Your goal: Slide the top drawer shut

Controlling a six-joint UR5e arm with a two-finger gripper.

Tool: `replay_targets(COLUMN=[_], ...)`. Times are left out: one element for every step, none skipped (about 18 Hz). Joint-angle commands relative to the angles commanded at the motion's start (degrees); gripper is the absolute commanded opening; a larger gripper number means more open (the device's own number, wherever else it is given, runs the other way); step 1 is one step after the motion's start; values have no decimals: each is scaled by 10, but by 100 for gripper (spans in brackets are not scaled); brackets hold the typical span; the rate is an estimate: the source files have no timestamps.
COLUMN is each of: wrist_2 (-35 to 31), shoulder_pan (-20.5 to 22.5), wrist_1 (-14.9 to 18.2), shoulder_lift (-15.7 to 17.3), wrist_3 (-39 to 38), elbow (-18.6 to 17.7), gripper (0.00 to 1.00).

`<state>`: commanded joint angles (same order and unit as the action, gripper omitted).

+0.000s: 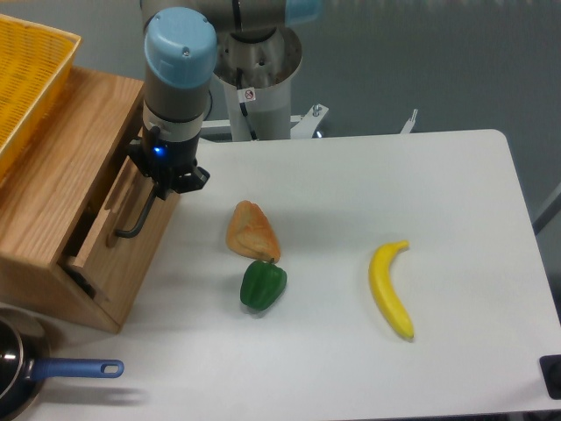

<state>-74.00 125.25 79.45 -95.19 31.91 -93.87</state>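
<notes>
**Drawer front lay to the left of the end effector, a narrow gap short of flush**

The light oak-coloured wooden top drawer [118, 232], with its long black metal bar handle [140, 213], sat at the left of the frame in the oak cabinet [53, 175], which stood on the white desk [368, 175]. It was nearly shut: only a thin dark gap showed between the front panel and the cabinet body, and nothing of the drawer's inside could be seen.

The robot's black end effector [162, 180] hung just at the upper end of the bar handle, against the right face of the drawer front. Whether its fingers were spread or pressed together could not be told, since the wrist body hid them from this view.

The relation that mattered was simple. The drawer front lay immediately left of the end effector, its long axis and the handle's running from upper right down to lower left. The travel left therefore appeared to be a short push toward the upper left, square to that panel, judging by the gap. A push off that line would likely have skewed the drawer in its runners.
</notes>
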Motion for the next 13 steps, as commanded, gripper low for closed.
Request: replay_targets(wrist_2=[0,1,1,2,3,4,4,4,4,5,5,5,5], shoulder_pan=[-2,-2,-4,-7,-10,-10,-12,-14,-15,-15,-15,-15,-15], wrist_1=[0,0,0,0,0,0,0,0,0,0,-1,-2,-3], shoulder_lift=[0,0,0,0,-1,-1,-1,-1,-1,0,0,-1,-1], wrist_3=[-2,-2,-2,-3,-4,-5,-5,-5,-5,-5,-5,-5,-4], elbow=[0,0,0,0,0,0,0,0,0,0,0,0,3], gripper=[0,0,0,0,0,0,0,0,0,0,0,0,0])
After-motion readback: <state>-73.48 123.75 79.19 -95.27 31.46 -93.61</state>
